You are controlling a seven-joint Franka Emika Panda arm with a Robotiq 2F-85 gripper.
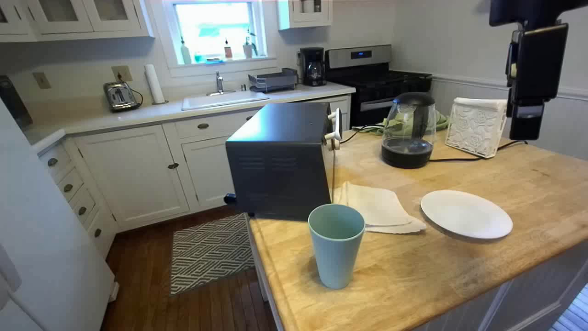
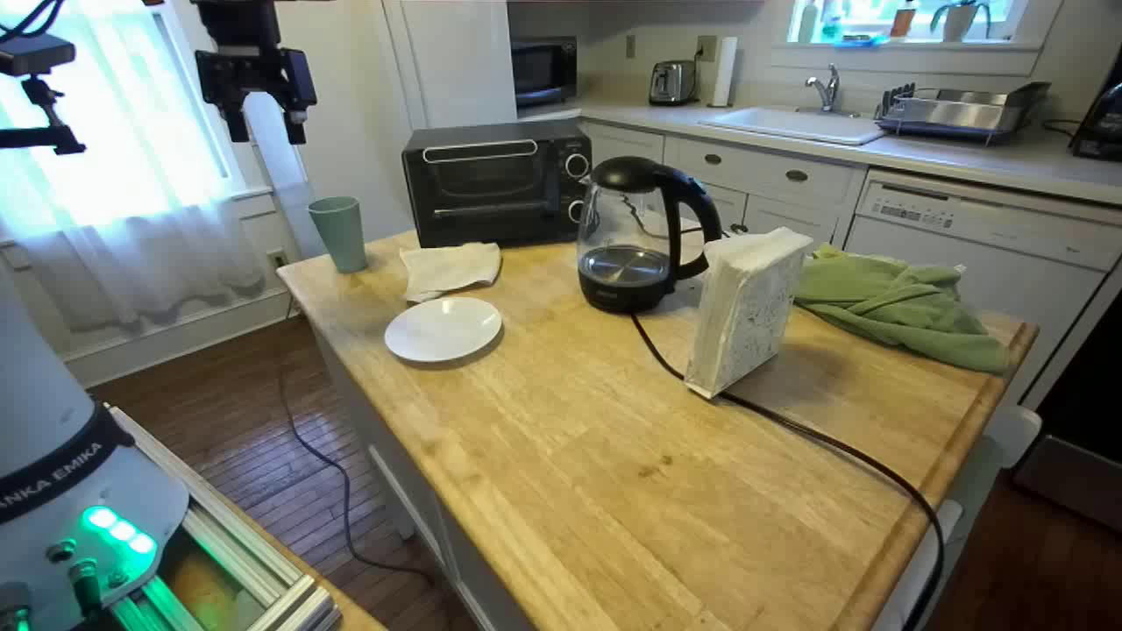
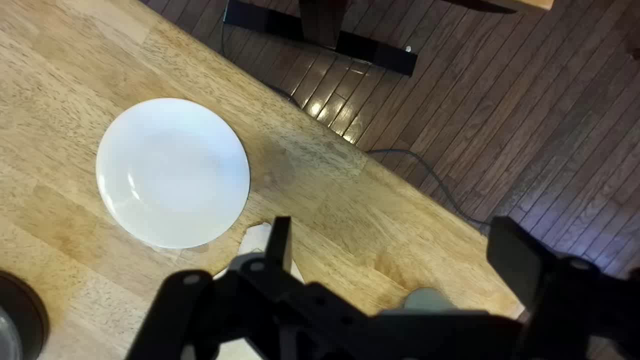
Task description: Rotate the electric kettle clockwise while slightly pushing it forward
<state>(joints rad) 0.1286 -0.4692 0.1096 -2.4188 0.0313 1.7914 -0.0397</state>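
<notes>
Wooden tabletop is biggest & carries the things that matter. Next down, the toaster oven, at its edge. Then the electric kettle: on the tabletop near the oven but apart from it, upright on its round black base, long axis vertical.

Gripper hangs high toward one end of the tabletop, well apart from the kettle; fingers spread wide, nothing held btwn them. Key relation: kettle lies lower & across the tabletop from the gripper; wrist view gets only a dark round edge at far left, prob. part of it. Handle points away from the gripper, to the far side. By est., the turn hasn't begun: next move prob. needs a long crossing + drop, then a reach over to the handle or a push on the near side.

White holder stands near the handle, so a cw swing w/ a fwd nudge might bump it. Plate lies beside the likely path, napkin next to it. Cup shows partly in the wrist view, below the gap btwn the fingers. Thinnest, the black cord runs from the base past the holder; might drag if the base turns too.
</notes>
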